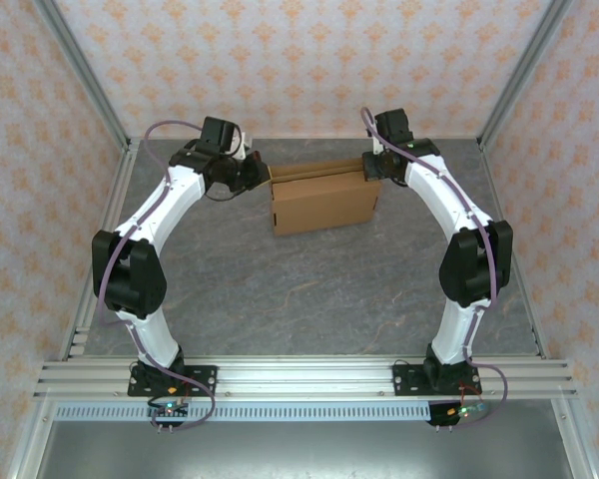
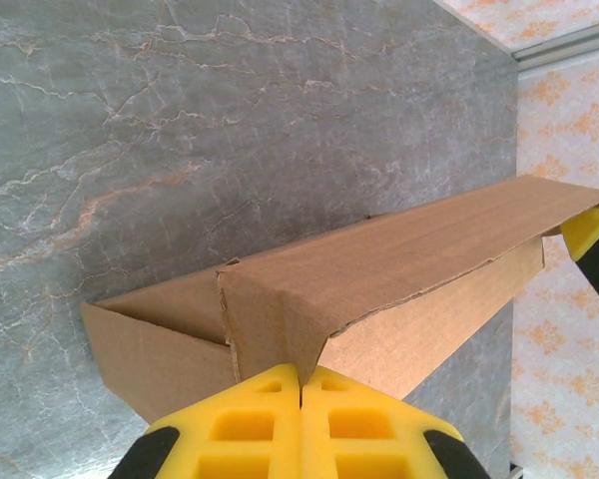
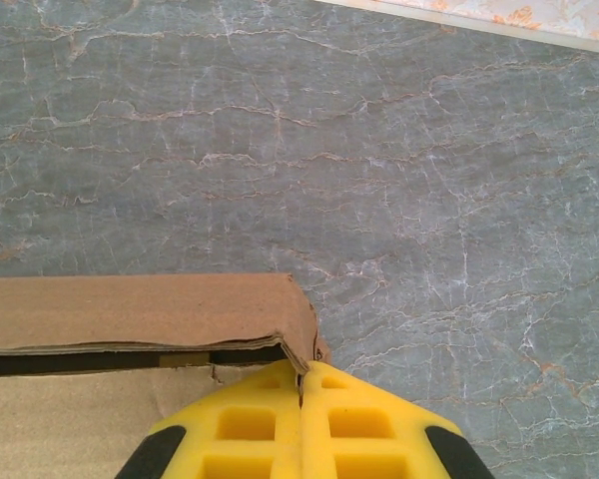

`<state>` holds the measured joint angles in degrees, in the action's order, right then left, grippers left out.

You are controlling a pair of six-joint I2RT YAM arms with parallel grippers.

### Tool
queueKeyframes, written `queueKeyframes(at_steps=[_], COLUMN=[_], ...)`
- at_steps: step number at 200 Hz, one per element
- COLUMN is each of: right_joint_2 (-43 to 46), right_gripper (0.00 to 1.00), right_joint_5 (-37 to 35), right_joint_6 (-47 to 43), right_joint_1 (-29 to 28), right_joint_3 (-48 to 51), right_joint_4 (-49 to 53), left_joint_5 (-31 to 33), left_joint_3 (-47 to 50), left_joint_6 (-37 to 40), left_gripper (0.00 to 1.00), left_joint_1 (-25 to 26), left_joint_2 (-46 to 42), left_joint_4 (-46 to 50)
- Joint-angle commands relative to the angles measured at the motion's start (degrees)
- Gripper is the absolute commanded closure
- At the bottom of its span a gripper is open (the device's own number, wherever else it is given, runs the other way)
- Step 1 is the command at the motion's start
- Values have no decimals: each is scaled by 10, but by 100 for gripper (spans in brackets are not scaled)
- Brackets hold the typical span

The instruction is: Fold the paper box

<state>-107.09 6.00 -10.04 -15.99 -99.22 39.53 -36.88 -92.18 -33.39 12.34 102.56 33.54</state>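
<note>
Brown, unprinted corrugated cardboard makes up the paper box (image 1: 322, 200), whose faces are plain kraft in all three views. In the top view it lies slightly above the centre of the frame, a little right of the middle, on the grey marbled table (image 1: 309, 299). Its broad flat panel faces the bottom of the frame, and a narrower folded strip runs along its upper edge. In the left wrist view the paper box (image 2: 379, 269) stretches from lower left to the right edge. A long flap is folded over a low side wall, its free edge ragged from the die cut. A creased corner flap tapers down toward the bottom centre of the frame. In the right wrist view the paper box (image 3: 130, 309) fills the lower left, and a dark slit shows under the folded flap.

The left gripper (image 1: 252, 175) sits at the box's left end in the top view. Its yellow claw (image 2: 300, 371) is closed, pads pressed together, tips touching the creased corner. The right gripper (image 1: 371, 168) sits at the right end with its claw (image 3: 300, 369) likewise closed against the box's corner. I cannot tell whether either pinches any cardboard.

Peach patterned walls (image 1: 299, 60) surround the table, and an aluminium rail (image 1: 299, 374) crosses the lower part of the top view
</note>
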Motion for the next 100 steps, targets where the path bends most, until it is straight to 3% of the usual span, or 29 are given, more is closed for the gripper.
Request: queueKeyframes(at_steps=[1,100], right_joint_2=[-10,-15], right_gripper=[98,98], right_joint_5=[6,3], right_joint_6=[10,11], right_joint_1=[-11,-17], right_joint_3=[29,33], right_joint_4=[78,74], left_joint_5=[-15,-20], left_joint_3=[11,25], left_joint_6=[-30,-57], left_gripper=[100,100], left_joint_1=[-3,-3], left_joint_2=[-7,-6], left_joint_4=[-38,-65])
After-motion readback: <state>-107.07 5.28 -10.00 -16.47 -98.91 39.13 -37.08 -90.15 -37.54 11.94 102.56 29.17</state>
